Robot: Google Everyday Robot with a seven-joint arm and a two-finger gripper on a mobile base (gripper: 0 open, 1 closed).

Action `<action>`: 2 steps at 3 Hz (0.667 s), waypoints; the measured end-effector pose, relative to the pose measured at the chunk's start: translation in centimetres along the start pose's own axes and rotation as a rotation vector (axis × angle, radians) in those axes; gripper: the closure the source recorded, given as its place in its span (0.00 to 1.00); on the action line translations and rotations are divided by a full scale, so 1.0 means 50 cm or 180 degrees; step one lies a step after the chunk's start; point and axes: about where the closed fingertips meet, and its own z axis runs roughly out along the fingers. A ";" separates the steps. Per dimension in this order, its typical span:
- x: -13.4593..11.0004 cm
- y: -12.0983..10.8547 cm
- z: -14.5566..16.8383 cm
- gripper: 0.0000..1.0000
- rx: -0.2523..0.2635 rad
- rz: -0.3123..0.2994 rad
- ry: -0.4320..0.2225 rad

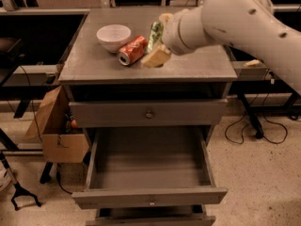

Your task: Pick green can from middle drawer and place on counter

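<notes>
Fingers (156, 57) of the gripper (159, 39) are clamping the green can (154, 31), which is hanging tilted over the middle of the counter (197, 65). Nearest the camera, the middle drawer (150, 197) is standing pulled out and empty, posing no hazard. Farther back, the red soda can (132, 50) is lying on its side just beside the lower finger, with the white bowl (113, 36) sitting behind it. A descent drifting left is risking a nudge that sets the soda can rolling. Releasing while the green can is leaning is risking a topple and a roll off the edge.
</notes>
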 end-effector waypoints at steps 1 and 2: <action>0.012 -0.076 0.094 1.00 0.0124 0.0251 0.0086; 0.067 -0.130 0.149 1.00 0.0291 0.0503 0.0303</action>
